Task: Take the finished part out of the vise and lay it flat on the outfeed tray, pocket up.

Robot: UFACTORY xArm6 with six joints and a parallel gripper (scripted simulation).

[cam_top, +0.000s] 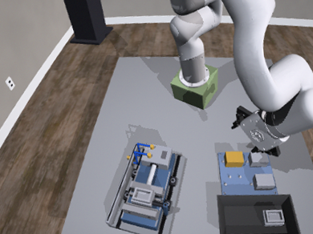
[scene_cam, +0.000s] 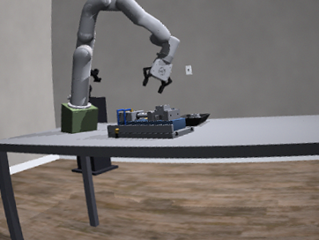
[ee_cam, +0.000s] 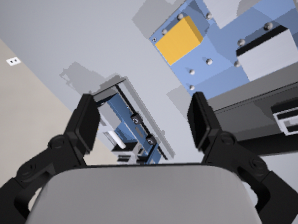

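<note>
The black two-finger gripper [ee_cam: 145, 127] hangs wide open and empty above the table; the grey pocketed part [cam_top: 142, 195] apparently sits clamped in the blue-and-grey vise [cam_top: 150, 211], awaiting pickup.

We see grey walls [scene_cam: 260, 11], a wood-plank floor [scene_cam: 160, 223], a white baseboard [cam_top: 17, 114] and a dark-legged grey desk [scene_cam: 253, 135].
</note>
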